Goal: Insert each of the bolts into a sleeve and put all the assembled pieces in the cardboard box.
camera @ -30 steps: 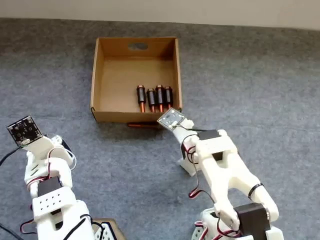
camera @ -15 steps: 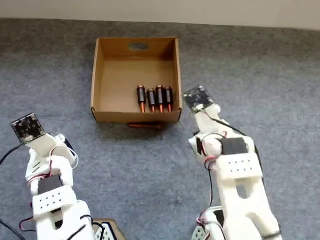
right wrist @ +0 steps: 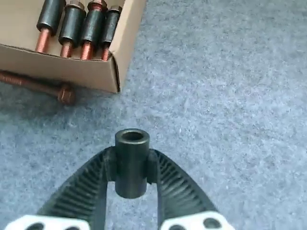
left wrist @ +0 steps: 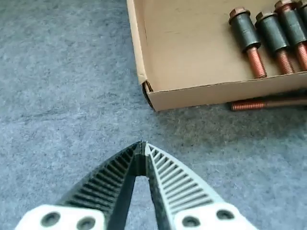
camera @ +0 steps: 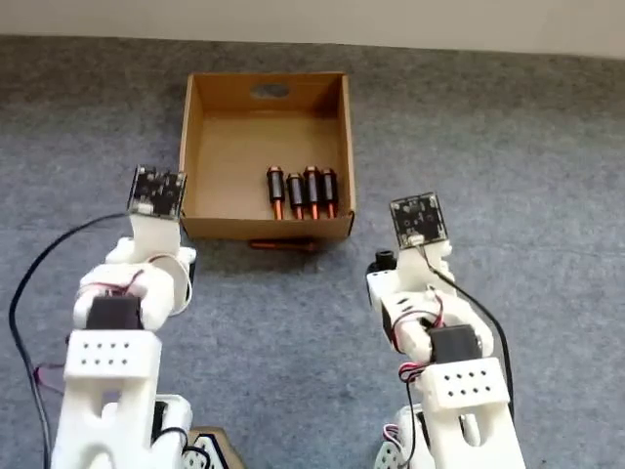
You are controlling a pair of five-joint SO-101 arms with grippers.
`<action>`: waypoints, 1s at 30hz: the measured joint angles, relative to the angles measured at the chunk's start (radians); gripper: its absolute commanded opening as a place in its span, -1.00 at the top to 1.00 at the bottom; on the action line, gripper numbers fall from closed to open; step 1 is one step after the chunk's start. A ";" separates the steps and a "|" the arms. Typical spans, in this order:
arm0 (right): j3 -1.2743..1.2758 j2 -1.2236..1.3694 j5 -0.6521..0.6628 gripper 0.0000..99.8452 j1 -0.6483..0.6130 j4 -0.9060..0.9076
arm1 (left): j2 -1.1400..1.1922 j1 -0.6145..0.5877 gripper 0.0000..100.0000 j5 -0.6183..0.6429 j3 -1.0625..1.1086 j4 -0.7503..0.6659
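Jaws of the right gripper (right wrist: 130, 155) are closed around a black sleeve (right wrist: 130, 165), pinched at mid-length between the ribbed fingers (right wrist: 88, 184), with its open bore pointing away from the wrist. It hangs over the grey carpet (right wrist: 216, 96), a little out from the front right corner of the cardboard box (right wrist: 62, 72). The left gripper (left wrist: 142, 151) is pressed shut with nothing between its fingers, tips meeting, and sits over the carpet near the box's front left corner. In the high view the left arm (camera: 137, 283) and the right arm (camera: 430, 313) stand on either side of the box's front wall. Inside the box (camera: 183, 147) lie four assembled pieces (camera: 303, 191), each a copper bolt through a black sleeve, packed side by side in the front right part beside the right wall, threaded ends toward the front wall. The floor of the box to their left is bare cardboard. One loose bolt (camera: 283, 244) without a sleeve lies on the carpet outside, just beside the front wall and parallel to it, its head toward the box's right corner.
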 measured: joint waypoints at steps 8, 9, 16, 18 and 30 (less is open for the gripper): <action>0.101 -0.115 -0.049 0.99 0.018 -0.020 | 0.480 0.224 0.97 0.000 -0.404 0.258; 0.117 -0.135 -0.049 0.99 0.035 -0.020 | 0.529 0.255 0.97 0.002 -0.445 0.265; 0.216 -0.296 -0.110 0.99 0.106 -0.020 | 0.850 0.437 0.70 0.293 -0.695 0.279; 0.247 -0.345 -0.117 0.99 0.107 -0.020 | 0.930 0.483 0.67 0.434 -0.746 0.279; 0.319 -0.514 -0.117 0.99 0.109 -0.020 | 1.324 0.600 0.71 0.566 -1.031 0.279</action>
